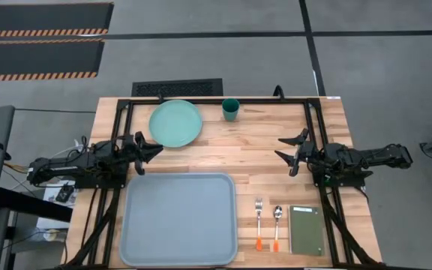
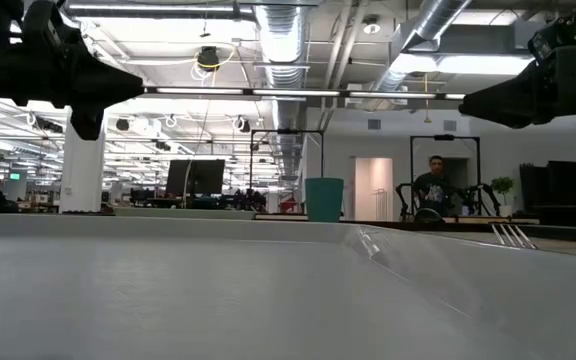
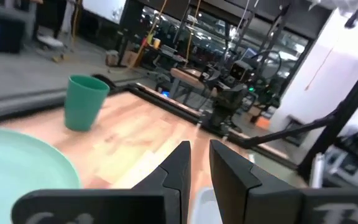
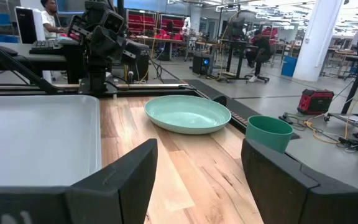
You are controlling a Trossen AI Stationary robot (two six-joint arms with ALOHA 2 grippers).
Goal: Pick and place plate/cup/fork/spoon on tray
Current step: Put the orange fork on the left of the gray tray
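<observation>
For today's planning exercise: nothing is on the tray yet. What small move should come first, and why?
Probably the left gripper should open and ease toward the plate: its fingers are nearly closed, the plate lies just beyond it, and the tray is bare. The right gripper waits open.

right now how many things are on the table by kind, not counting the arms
plate: 1
cup: 1
fork: 1
spoon: 1
tray: 1
dark green pad: 1
total: 6
</observation>
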